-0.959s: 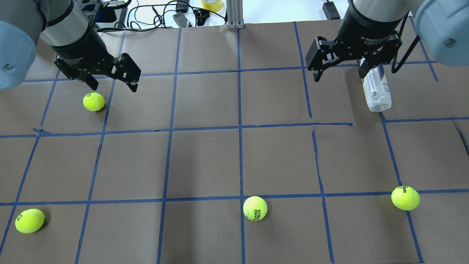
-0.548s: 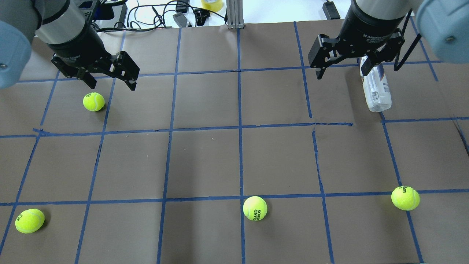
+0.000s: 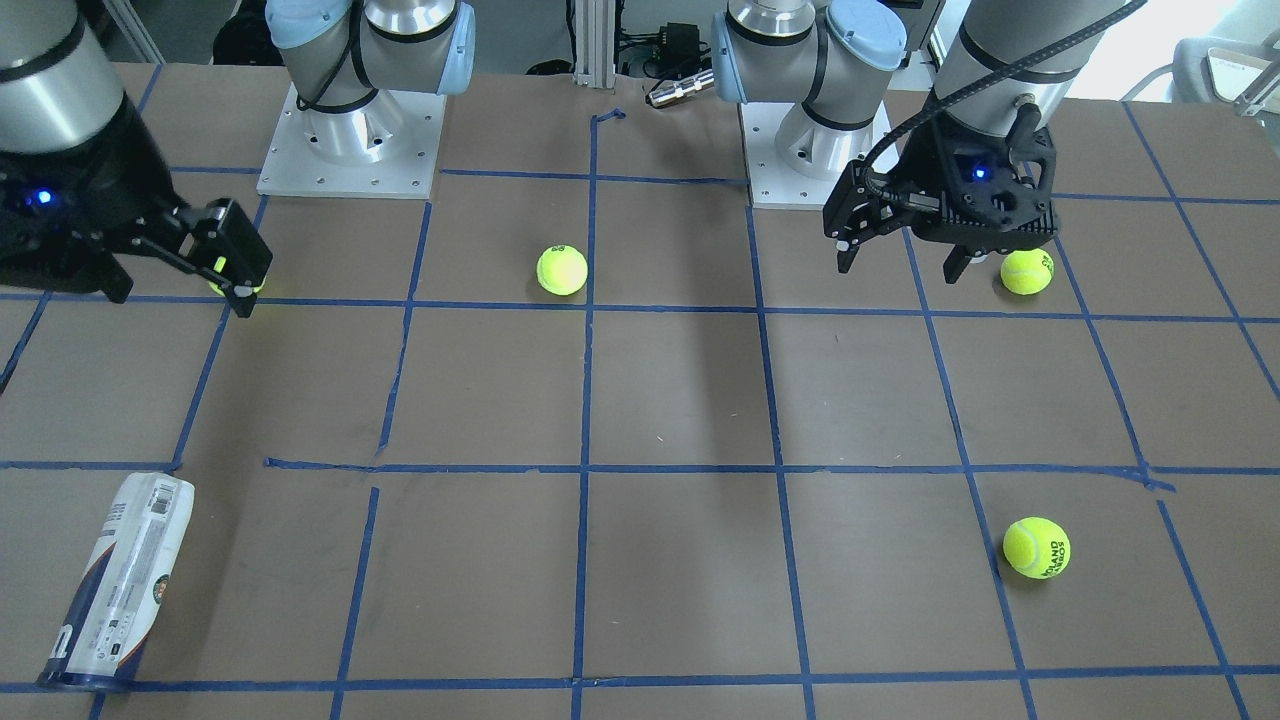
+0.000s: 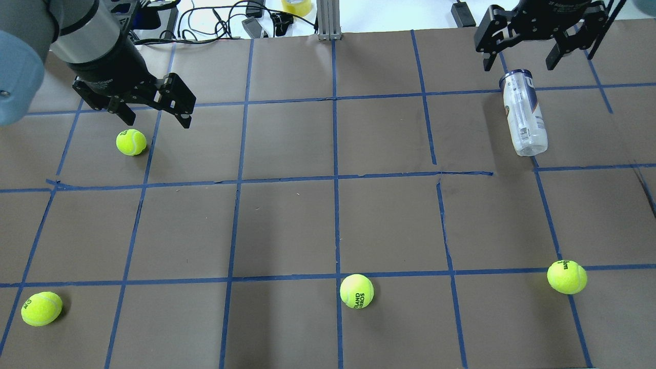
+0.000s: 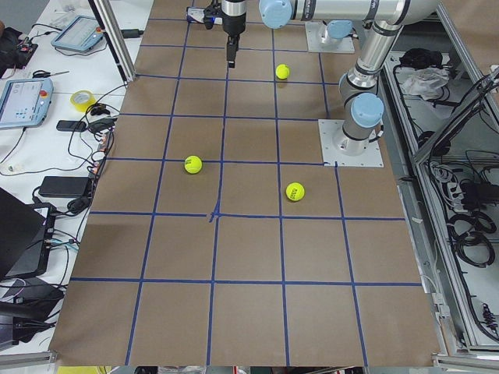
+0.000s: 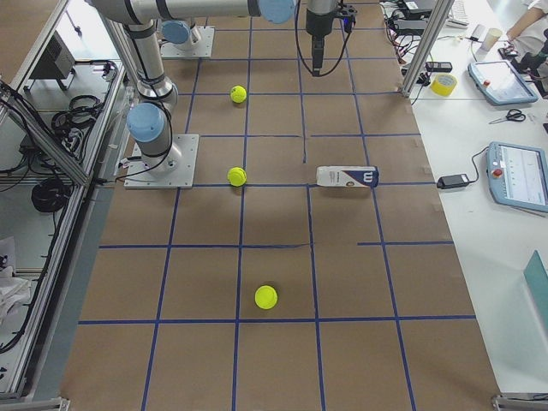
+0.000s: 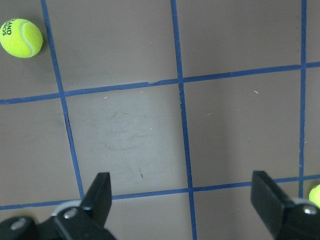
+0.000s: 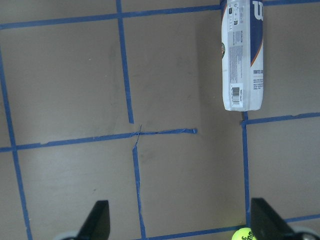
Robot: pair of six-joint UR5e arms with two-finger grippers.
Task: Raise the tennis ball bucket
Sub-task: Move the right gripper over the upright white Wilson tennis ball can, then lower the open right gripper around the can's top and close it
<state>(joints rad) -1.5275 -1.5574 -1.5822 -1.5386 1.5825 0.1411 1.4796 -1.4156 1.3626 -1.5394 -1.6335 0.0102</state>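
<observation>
Picked up the left gripper point(image 4: 159, 122) first, at the overhead's left: jaws spread wide, clamped on nothing. Looked there to sit right by the far tennis ball point(image 4: 131, 142); looked in the front-facing view to sit by the near tennis ball point(image 3: 1027, 271) instead. Settled by the left wrist view: black fingers point(image 7: 97, 197) far apart over bare brown table point(image 7: 140, 135), one ball up in the top-left corner, a sliver of another at the right edge, neither between the fingers.

Passed the middle tennis ball point(image 4: 356, 291), alone by a tape crossing.

Reached the tennis ball bucket point(image 4: 524, 115) at the far right of the table: lying on its side along a blue tape line, navy rim toward the table's far edge. Got the barcode and the white-and-navy label sharpest from the right wrist view (just a pale blur of print from overhead).

Found the right gripper point(image 4: 518, 65) up high beyond the rim end, jaws wide apart, holding nothing and clear of the bucket. Saw from its own camera the bucket off to the upper right, outside the gap between its two fingers.
</observation>
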